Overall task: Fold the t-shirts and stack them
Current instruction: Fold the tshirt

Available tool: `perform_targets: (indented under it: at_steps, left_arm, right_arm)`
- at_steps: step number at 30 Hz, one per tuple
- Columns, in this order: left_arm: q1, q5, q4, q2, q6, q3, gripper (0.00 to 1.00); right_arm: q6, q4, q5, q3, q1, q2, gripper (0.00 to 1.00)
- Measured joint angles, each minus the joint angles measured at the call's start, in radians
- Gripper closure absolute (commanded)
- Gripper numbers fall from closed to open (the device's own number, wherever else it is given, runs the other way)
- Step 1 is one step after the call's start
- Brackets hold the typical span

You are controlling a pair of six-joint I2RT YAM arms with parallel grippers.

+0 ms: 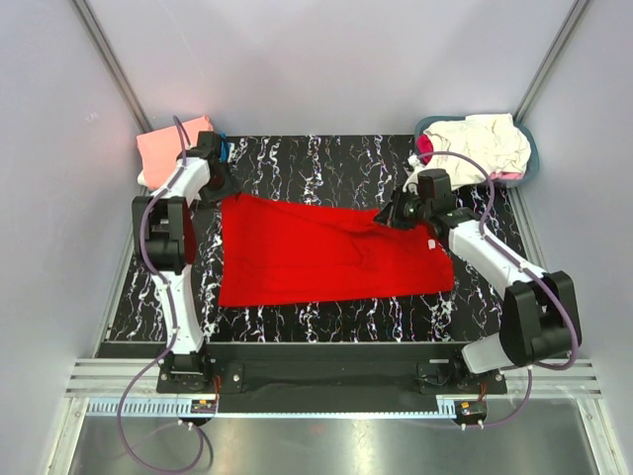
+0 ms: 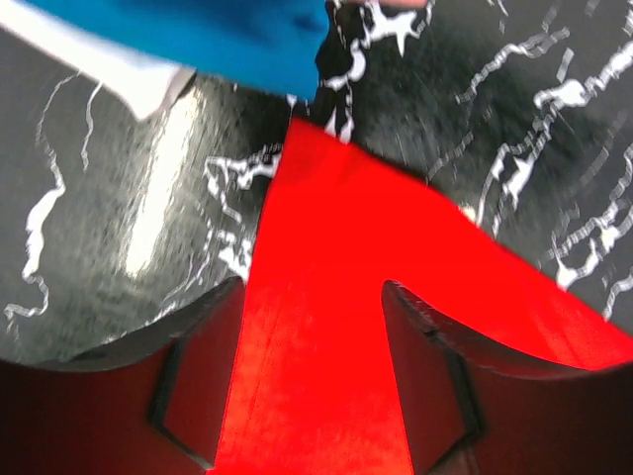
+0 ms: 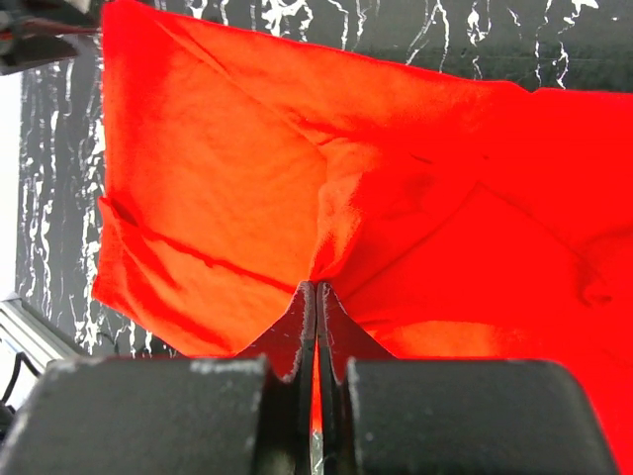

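The red t-shirt lies spread on the table, my right jaws clenched on a ridge of its cloth and my left jaws gaping above its far-left corner, so I judge I should close the left first, then lift both ends evenly

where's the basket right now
In the top view the basket sits at the far right corner of the table, heaped with pale shirts, just beyond the right gripper, which pinches the red shirt.
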Motion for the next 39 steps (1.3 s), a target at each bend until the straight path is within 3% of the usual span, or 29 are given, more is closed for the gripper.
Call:
perform_targets:
  at_steps: [10,24,39]
  left_arm:
    - [-0.021,-0.059,-0.003,0.11,-0.039,0.102,0.34]
    - [-0.038,-0.14,0.007,0.132,-0.095,0.111,0.26]
    - [-0.016,-0.183,0.159,-0.016,-0.185,-0.086,0.26]
  right_arm:
    - [0.004,0.01,-0.004,-0.066,0.001,-0.127,1.0]
    - [0.002,-0.031,0.046,-0.117,0.001,-0.236,1.0]
    - [0.001,-0.046,0.066,-0.156,0.001,-0.238,1.0]
